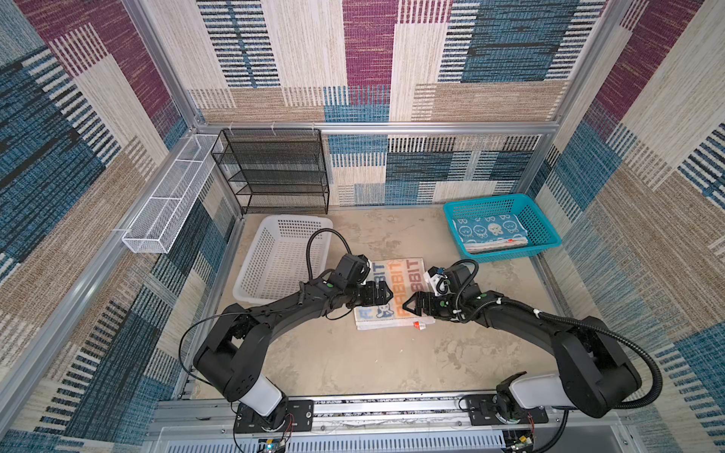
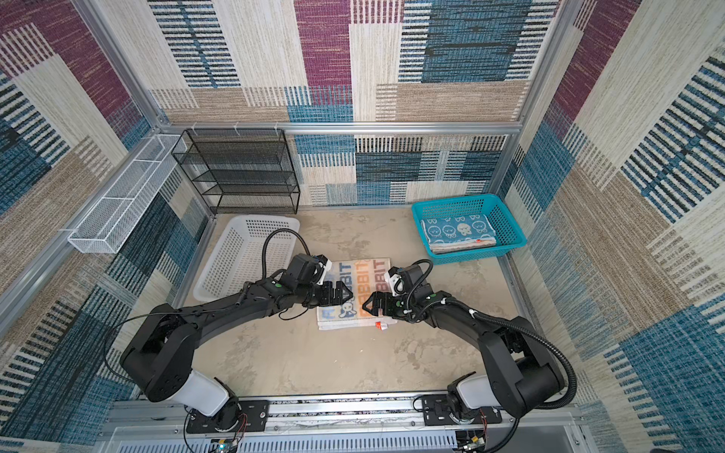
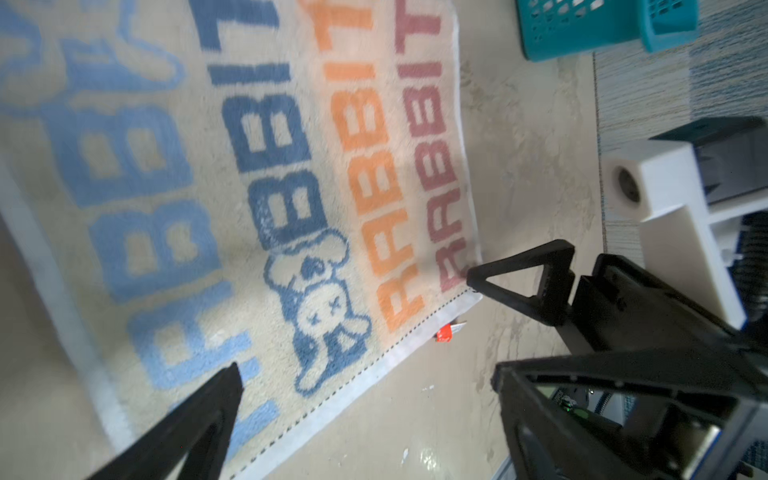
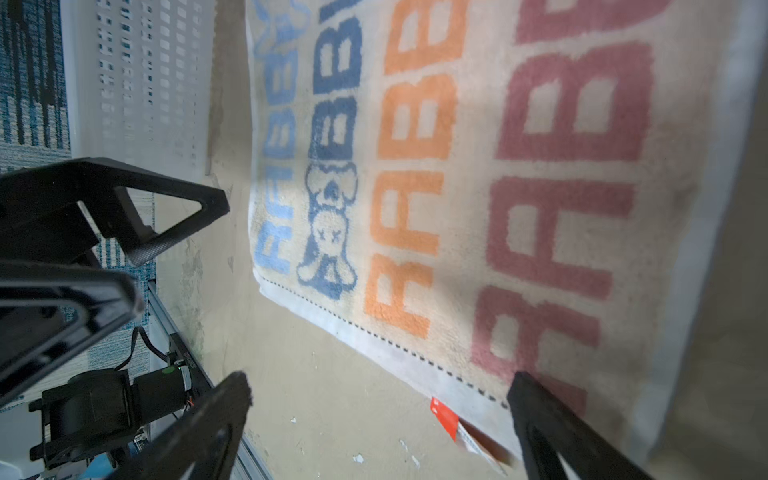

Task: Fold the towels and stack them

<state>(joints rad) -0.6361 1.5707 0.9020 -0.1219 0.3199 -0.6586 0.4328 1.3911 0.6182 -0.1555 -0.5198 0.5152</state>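
Two of the three towels are judged to be finished. The blue rabbit-print towel (image 1: 488, 231) is seen folded in the teal basket (image 1: 514, 254), laid on another folded cloth (image 1: 495, 246) of which only the pale edge shows. The lettered towel (image 1: 408, 274) is spread flat on the table (image 1: 353, 361) between the two arms, just beside the white basket (image 1: 251, 266), in which nothing is seen. Whether it has been folded cannot be told for sure, though an orange label (image 1: 419, 324) peeping from under its near hem suggests a layer beneath. The left end effector (image 1: 388, 296) and the right end effector (image 1: 408, 304) are poised over it, tips facing each other, each with its jaws spread wide and nothing gripped. What is left, by this reading, is any further folding of the lettered towel and its placing on the stack in the teal basket. The table is a mottled, scuffed beige surface, enclosed by an aluminium frame and walls of striped patchwork fabric. A black mesh shelf (image 1: 274, 172) and a white wire tray (image 1: 168, 200) are mounted at the back left.
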